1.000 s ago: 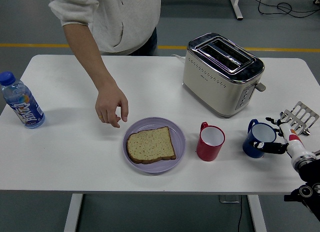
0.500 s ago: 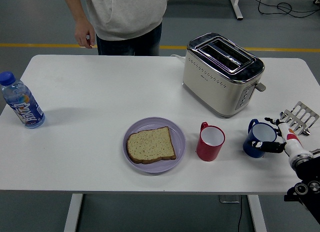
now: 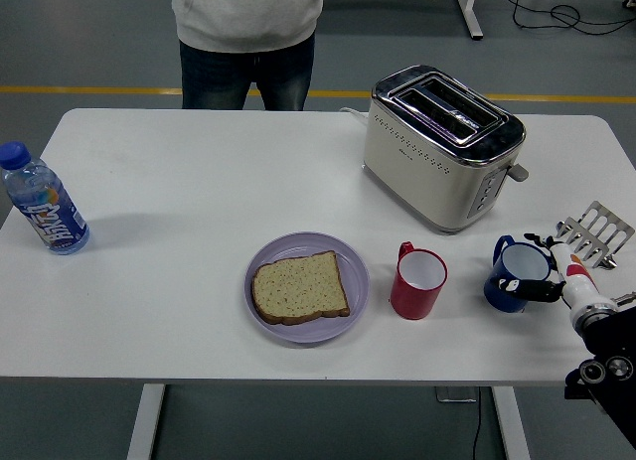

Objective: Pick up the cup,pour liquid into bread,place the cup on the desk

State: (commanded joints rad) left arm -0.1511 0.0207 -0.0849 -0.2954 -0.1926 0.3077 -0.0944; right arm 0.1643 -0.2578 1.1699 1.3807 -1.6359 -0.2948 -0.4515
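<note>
At the table's right edge (near side), right robot hand point(image 3: 546, 271) clasps blue cup point(image 3: 515, 275).

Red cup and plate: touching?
Apart. The head view shows a strip of white table between the red cup and the rim of the plate.

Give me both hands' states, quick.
Left hand: not in view.
Right hand: fingers curled around the blue cup, which stands on the table.

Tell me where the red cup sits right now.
In the head view the red cup stands upright right of centre near the table's front edge, between the purple plate holding the bread and the blue cup.
</note>
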